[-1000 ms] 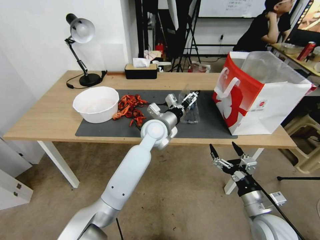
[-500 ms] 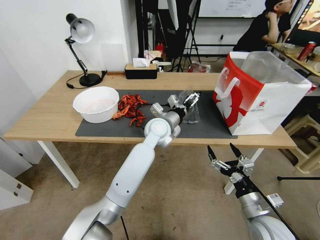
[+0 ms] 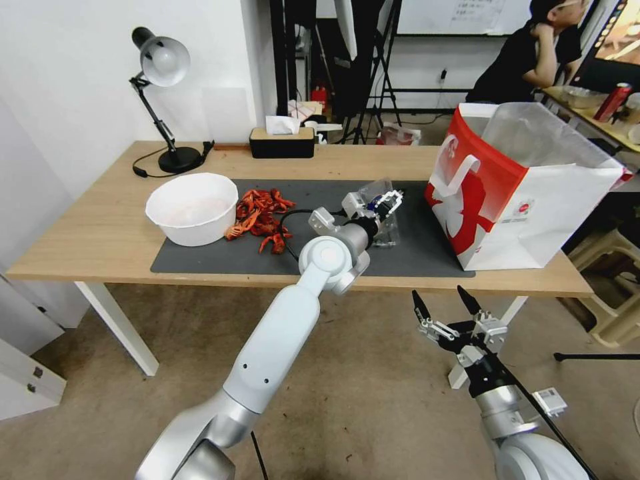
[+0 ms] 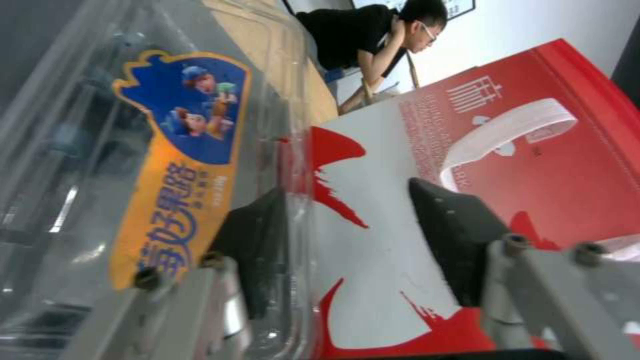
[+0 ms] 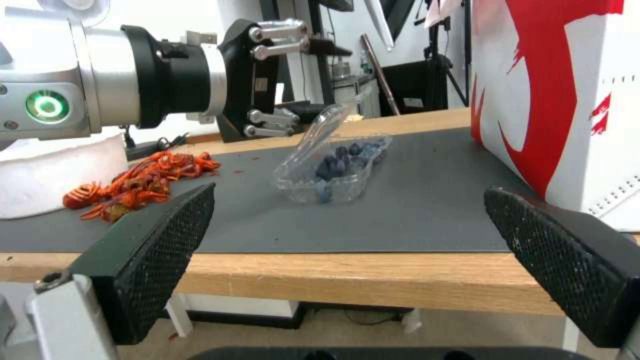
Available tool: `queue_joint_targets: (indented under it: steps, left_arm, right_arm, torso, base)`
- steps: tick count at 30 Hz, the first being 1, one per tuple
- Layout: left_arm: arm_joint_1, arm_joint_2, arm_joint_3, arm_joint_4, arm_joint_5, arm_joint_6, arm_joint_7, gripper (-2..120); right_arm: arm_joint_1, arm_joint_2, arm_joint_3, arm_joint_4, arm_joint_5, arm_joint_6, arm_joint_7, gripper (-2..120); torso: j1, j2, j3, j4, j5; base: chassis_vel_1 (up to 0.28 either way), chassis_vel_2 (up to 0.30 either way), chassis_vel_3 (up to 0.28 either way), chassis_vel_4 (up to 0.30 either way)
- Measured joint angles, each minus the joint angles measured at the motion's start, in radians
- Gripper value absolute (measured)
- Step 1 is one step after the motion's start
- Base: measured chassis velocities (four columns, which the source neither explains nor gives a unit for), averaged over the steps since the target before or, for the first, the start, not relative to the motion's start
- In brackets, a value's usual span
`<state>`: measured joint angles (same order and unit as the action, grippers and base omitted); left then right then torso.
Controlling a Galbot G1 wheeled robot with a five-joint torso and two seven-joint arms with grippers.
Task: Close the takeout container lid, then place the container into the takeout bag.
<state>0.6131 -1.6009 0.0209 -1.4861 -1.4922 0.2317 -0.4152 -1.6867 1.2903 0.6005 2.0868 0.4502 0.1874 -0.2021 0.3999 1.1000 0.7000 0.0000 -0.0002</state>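
White bowl: a round white plastic bowl [image 3: 192, 207] is seen at the left of the head view, on the dark grey rectangular mat [image 3: 220, 257]
Red scraps: a loose heap of orange-red shells [image 3: 261, 217] is seen just right of the bowl
Left gripper: the left gripper [image 3: 381, 204] is placed at the centre of the head view, at the raised lid; its fingers are spread apart, one dark pad [image 4: 257, 250] lying against the clear plastic, nothing clamped
Lid: the clear hinged plastic lid [image 5: 323, 129] with an orange and blue label is seen tilted up, part open, over the tray
Takeout container: the small clear plastic clamshell box of dark blueberries [image 5: 337, 167] rests on the mat at mid frame, left of the bag
Takeout bag: the large red-and-white paper bag with a flat white handle [image 3: 527, 193] stands upright at the right, its mouth open upward
Right gripper: the right gripper [image 3: 448, 312] hangs at lower right, below the table edge, its fingers wide apart and empty
Step in hand: lid closing is judged to be under way; bagging is not yet begun
Next move: the lid would need pressing down onto the tray until it latches
Edges and room: bare mat lies between box and bag; the bag's near wall and the wooden table's front edge [image 3: 413, 283] are to be cleared
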Motion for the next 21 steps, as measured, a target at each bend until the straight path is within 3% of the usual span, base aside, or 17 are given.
queue_joint_targets:
  steps: [2, 7, 10, 13, 21]
  left_arm:
    - [-0.001, 0.008, 0.003, -0.001, 0.002, 0.020, -0.019, 38]
    - [-0.002, 0.013, 0.007, -0.003, 0.006, 0.028, -0.034, 29]
    - [-0.007, 0.019, 0.009, -0.003, 0.007, 0.031, -0.062, 9]
    - [-0.008, 0.022, 0.011, -0.003, 0.008, 0.031, -0.069, 0]
    - [-0.009, 0.031, 0.024, -0.002, 0.025, 0.069, -0.079, 0]
  right_arm:
    - [0.001, 0.002, -0.003, 0.000, -0.003, 0.000, 0.000, 100]
    - [0.002, 0.004, -0.005, 0.000, -0.005, 0.000, 0.000, 100]
    - [0.002, 0.009, -0.009, 0.002, -0.011, 0.000, 0.000, 100]
    - [0.001, 0.010, -0.009, 0.004, -0.011, -0.001, 0.000, 100]
    - [-0.004, 0.011, -0.007, 0.019, -0.011, -0.003, 0.000, 100]
  torso:
    - [0.000, 0.000, 0.000, 0.0000, 0.0000]
    - [0.000, 0.000, 0.000, 0.0000, 0.0000]
    - [0.000, 0.000, 0.000, 0.0000, 0.0001]
    - [0.000, 0.000, 0.000, 0.0000, 0.0001]
    - [0.000, 0.000, 0.000, 0.0000, 0.0002]
  base:
    - [0.000, 0.000, 0.000, 0.000]
    - [0.000, 0.000, 0.000, 0.000]
    - [0.000, 0.000, 0.000, 0.000]
    - [0.000, 0.000, 0.000, 0.000]
    - [0.000, 0.000, 0.000, 0.000]
